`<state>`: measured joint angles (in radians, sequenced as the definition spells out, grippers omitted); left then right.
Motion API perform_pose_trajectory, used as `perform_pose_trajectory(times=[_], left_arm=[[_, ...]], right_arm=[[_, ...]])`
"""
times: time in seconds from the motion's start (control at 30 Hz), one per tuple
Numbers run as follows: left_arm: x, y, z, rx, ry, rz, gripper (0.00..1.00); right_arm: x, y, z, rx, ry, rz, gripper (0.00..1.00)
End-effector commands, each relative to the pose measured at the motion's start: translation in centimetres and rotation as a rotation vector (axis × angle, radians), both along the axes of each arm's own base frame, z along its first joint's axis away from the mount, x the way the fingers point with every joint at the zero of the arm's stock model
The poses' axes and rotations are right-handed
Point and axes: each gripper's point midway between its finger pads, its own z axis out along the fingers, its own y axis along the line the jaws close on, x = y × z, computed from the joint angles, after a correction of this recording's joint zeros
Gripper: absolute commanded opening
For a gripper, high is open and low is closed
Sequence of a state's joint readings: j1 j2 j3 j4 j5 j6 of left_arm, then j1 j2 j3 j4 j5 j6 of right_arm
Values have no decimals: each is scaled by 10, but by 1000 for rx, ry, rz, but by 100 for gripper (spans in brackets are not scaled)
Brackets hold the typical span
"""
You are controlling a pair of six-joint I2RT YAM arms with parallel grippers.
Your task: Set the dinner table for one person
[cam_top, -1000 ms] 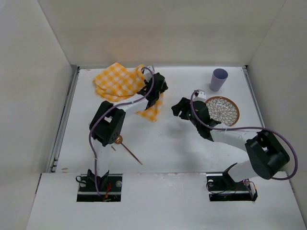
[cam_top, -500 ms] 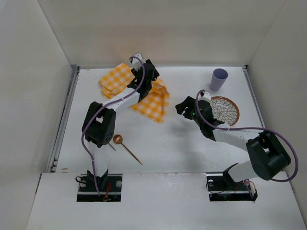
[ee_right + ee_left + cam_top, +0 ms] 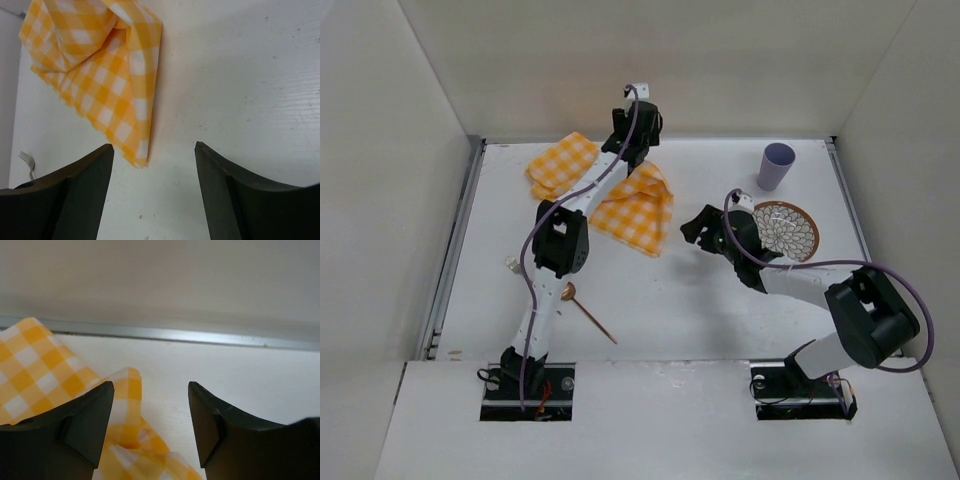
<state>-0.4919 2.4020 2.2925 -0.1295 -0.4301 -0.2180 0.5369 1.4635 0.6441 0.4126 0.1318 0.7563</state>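
Currently seeing fork [image 3: 510, 265], spoon [image 3: 588, 312] lying left on dinner table [image 3: 670, 320]. Reading left gripper [image 3: 150, 390] as spread, empty, over checked cloth [image 3: 630, 210] near back wall; risks snagging a fold, bunching it. Reading right gripper [image 3: 154, 150] as spread, empty too; risks knocking plate [image 3: 785, 230] just beside its arm.

Large plain white matte rectangular tabletop [image 3: 700, 315]: flat, level, filling centre of overhead view; surface faintly grained, few small dark specks.

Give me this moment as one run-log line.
left jaws open, empty, over far edge of yellow-and-white checked cloth | right jaws open, empty, between cloth and round patterned plate | purple cup upright behind plate
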Motion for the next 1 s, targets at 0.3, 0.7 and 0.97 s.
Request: perform_pose_trajectory(times=[0.3, 0.7, 0.97], left_arm=[[1, 1, -21, 303, 69, -169, 57], [14, 22, -54, 459, 76, -125, 58], [17, 27, -47, 392, 58, -93, 27]], right_arm=[[6, 16, 24, 55, -63, 35, 72], [7, 17, 22, 51, -59, 39, 73], [5, 32, 1, 7, 10, 77, 77]])
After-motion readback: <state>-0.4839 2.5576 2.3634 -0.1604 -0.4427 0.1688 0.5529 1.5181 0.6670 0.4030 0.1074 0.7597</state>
